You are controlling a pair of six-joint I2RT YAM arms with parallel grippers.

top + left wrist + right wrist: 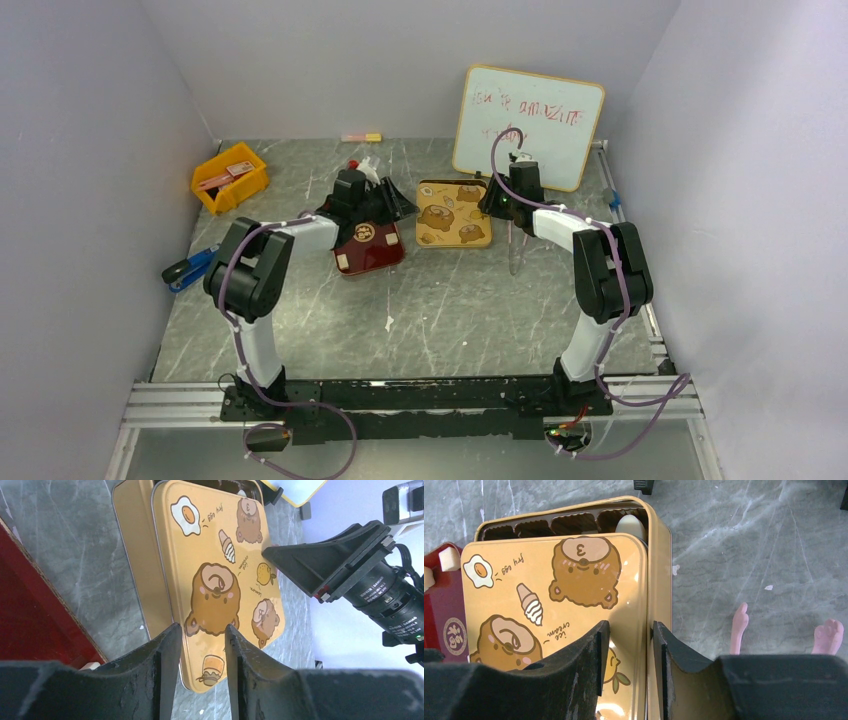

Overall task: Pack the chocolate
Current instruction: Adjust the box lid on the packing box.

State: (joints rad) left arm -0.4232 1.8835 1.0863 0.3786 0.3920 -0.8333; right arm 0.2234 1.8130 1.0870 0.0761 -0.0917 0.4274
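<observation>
**Grey marble table (pixel 450 310), chocolate tin half covered**

We see the bear-printed gold lid (pixel 554 595) lying askew on its tin (pixel 660 555). The right wrist view shows the uncovered compartments, one holding a pale rounded piece (pixel 630 526), and chocolate cubes (pixel 449 559) on the red tray (pixel 446 625). We judge that most packing remains. The left gripper (pixel 200 630) and right gripper (pixel 630 627) are at the tin's left and right edges, fingers parted, grasping nothing.

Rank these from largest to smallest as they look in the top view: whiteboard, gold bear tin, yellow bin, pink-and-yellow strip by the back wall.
1. whiteboard
2. gold bear tin and yellow bin: they look about alike, so not ranked against each other
3. pink-and-yellow strip
</observation>
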